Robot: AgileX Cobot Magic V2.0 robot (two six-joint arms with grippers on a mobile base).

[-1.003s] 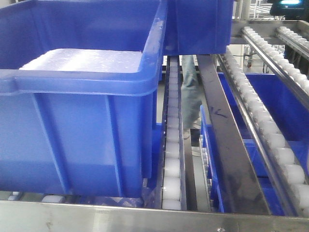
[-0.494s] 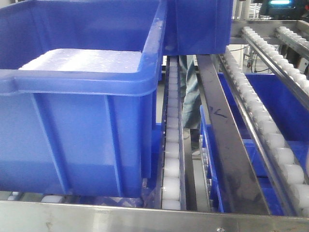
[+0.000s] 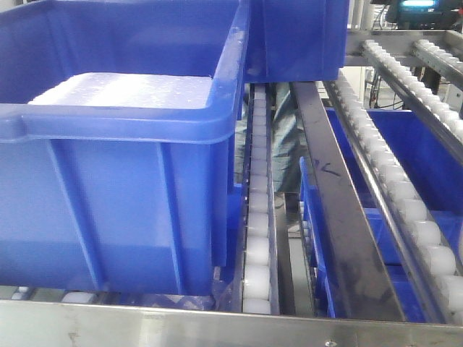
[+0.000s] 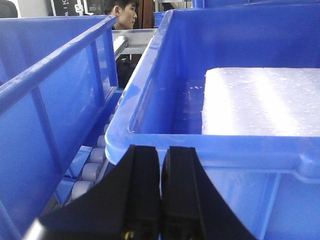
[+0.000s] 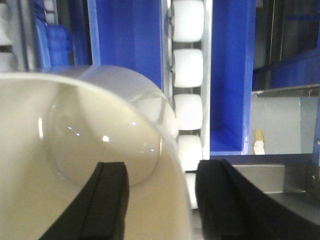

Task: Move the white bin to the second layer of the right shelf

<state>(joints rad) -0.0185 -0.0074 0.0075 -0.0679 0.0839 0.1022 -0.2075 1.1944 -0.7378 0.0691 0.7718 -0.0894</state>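
White bin plastic does not show in the front view: that view holds a large blue crate [image 3: 123, 144] with a white foam slab [image 3: 123, 92] inside, standing on the roller shelf [image 3: 258, 217], with 1 more blue crate [image 3: 300, 36] behind it and bare rows of white rollers [image 3: 405, 195] to the right. A person's legs show beyond the rack.

The left wrist view shows the left gripper [image 4: 161, 195] with its black fingers pressed together, nothing between them, just in front of the blue crate's rim; a second crate wall [image 4: 55, 100] stands to its left.

The right wrist view shows the white bin [image 5: 90, 150] up close, its glossy cream rim wall passing between the 2 fingers of the right gripper [image 5: 160, 200], 1 finger inside and 1 outside, so the jaws appear clamped on the wall. Rollers [image 5: 187, 65] run just past it, so the bin looks to be at the shelf level.

The bin looks light, stiff and hollow, but its slick surface could slip or swing in a 1-sided rim pinch; a firm, deep bite on the rim suits it.
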